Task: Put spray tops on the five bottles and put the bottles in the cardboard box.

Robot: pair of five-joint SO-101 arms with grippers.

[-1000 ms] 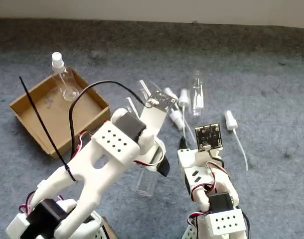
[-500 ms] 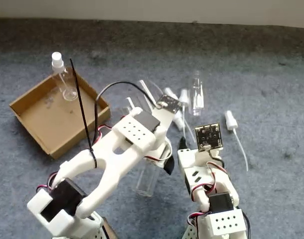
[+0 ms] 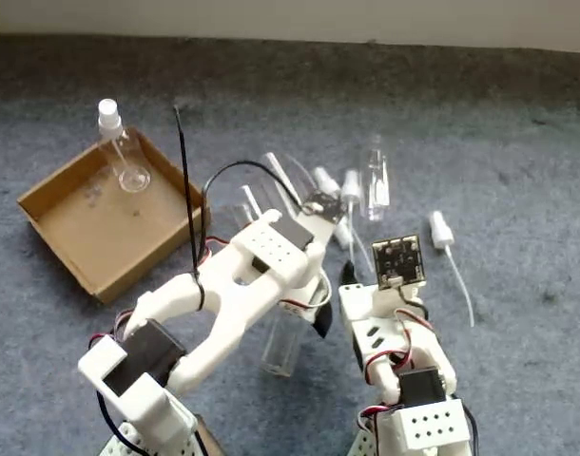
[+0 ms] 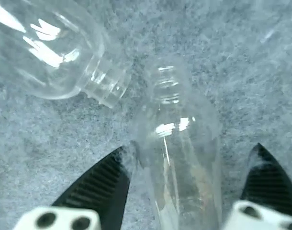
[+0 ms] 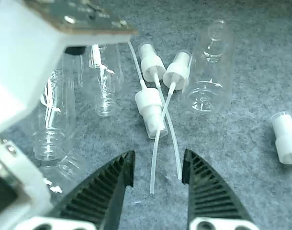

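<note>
A: Bottle count?
B: Five. One capped bottle is sitting in the cardboard box, far corner. Four w/o caps are lying on the table.
A: Left gripper?
B: Hanging over a capless bottle, fingers spread wide, one each side of it. A second bottle is lying just beside, necks near each other.
A: Other two?
B: A third bottle is lying under the left arm; a lone bottle is resting farther out.
A: Right gripper?
B: Hovering w/ fingers parted a bit, holding nothing; tube ends of two tops are lying below the gap.
A: Tops?
B: Four loose. Three spray tops are bunching together next to the lone bottle; the fourth top is lying apart, on that bottle's other side.
</note>
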